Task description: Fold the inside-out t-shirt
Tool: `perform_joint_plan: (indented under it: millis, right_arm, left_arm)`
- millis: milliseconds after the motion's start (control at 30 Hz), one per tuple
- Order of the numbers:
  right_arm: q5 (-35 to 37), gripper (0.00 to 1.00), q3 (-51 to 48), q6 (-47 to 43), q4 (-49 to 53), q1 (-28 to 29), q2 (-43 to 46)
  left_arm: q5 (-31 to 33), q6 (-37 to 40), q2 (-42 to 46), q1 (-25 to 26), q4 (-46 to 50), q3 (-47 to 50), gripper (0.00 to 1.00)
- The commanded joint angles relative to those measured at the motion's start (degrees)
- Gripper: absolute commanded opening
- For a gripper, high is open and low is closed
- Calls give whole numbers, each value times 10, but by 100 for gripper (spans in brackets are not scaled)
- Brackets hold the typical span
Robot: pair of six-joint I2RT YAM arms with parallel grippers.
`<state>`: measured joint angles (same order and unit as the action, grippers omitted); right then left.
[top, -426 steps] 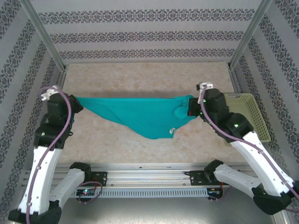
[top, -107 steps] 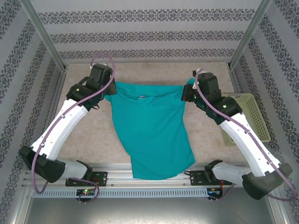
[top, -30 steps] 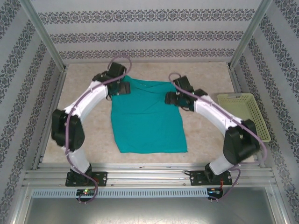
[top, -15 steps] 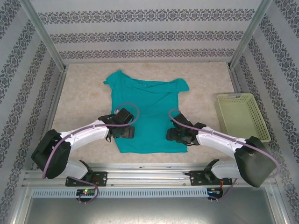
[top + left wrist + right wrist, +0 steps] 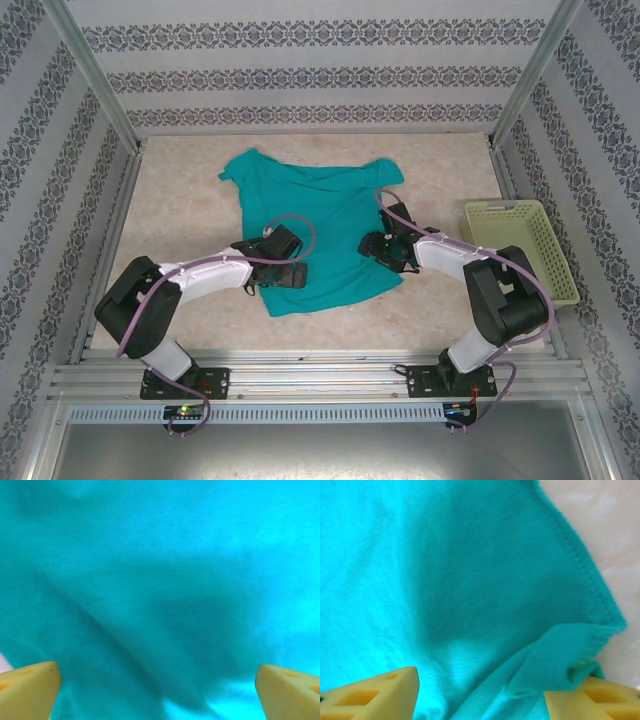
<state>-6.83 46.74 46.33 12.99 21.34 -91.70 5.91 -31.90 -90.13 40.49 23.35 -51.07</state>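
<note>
From where I stand, the t-shirt (image 5: 320, 215) lies spread flat in the middle of the table (image 5: 180, 200), collar toward the far wall and its hem (image 5: 335, 300) toward the arm bases, running a little askew. The left gripper (image 5: 160, 685) sits low over the shirt's near left part, just in from the side edge. Its yellow fingers (image 5: 30, 687) are splayed wide with nothing pinched, only rumpled teal cloth beneath them. The right gripper (image 5: 480, 695) hangs at the shirt's right side edge, about halfway down. Its jaws also stand apart, not clamped on anything, though a small turned-over fold (image 5: 560, 672) of the cloth's corner bunches up against the right-hand finger (image 5: 590, 697). The stitched seam (image 5: 585, 575) runs along that edge, with bare pale tabletop just past it. Both sleeves (image 5: 238, 168) lie out flat at the far corners. There is open table on the left of the shirt, beyond the collar, and in a strip between the shirt's right edge and the pale yellow-green basket (image 5: 520, 250), which stands well apart by the right wall.
</note>
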Motion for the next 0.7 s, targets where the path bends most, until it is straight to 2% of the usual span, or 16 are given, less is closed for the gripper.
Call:
perform_joint_plan:
  millis: [0, 133, 233, 367, 567, 667]
  right_arm:
    - [24, 67, 8, -39, 70, 4, 53]
    - [58, 69, -32, -47, 95, 18, 161]
    - [49, 69, -77, -31, 92, 20, 226]
    - [53, 73, -121, -2, 108, 25, 289]
    - [75, 77, -186, 37, 136, 24, 393]
    - [56, 80, -210, 40, 126, 26, 435]
  left_arm:
    - [100, 72, 56, 80, 54, -30, 100]
    - [168, 134, 52, 192, 86, -54, 100]
    - [179, 157, 5, 236, 108, -83, 100]
    - [136, 170, -47, 247, 111, -106, 97]
    - [117, 165, -68, 246, 86, -100, 87]
    - [97, 171, -78, 244, 84, -92, 86]
